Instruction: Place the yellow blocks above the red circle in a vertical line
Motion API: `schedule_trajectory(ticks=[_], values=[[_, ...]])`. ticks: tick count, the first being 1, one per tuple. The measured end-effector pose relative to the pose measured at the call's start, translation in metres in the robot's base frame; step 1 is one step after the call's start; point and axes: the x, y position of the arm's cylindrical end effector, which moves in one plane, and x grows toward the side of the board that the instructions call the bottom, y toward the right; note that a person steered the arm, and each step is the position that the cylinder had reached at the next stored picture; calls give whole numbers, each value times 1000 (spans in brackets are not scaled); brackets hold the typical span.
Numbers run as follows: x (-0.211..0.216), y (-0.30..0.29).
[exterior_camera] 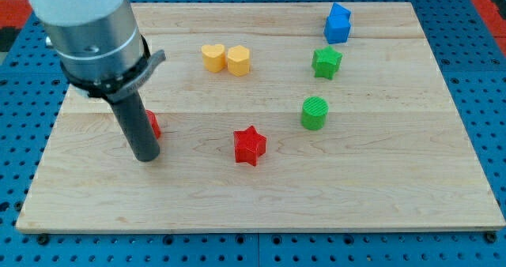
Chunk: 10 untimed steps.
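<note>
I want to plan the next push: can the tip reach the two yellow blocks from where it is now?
Probably yes. My tip stands beside the partly hidden red block, at the view's left. The board between it and the yellow heart and yellow hexagon holds no block.

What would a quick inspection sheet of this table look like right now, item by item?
Surface: wooden board, flat, lying on a blue pegboard.
Job's things: yellow heart and yellow hexagon touching side by side near the view's top; red block mostly hidden behind the rod, shape not clear.
Clutter: red star in the middle; green star, green cylinder and blue block toward the view's right.
Grippers: none; my tip rests on the board just below the red block.
Cables: nothing seen.
Surroundings: red strips at the view's top corners.
</note>
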Motion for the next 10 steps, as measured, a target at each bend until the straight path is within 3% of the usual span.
schedule_trajectory(ticks=[2,3,4,5,6,7,10], values=[[-79,115],[-118,116],[-144,155],[-194,151],[-240,86],[-196,67],[-126,133]])
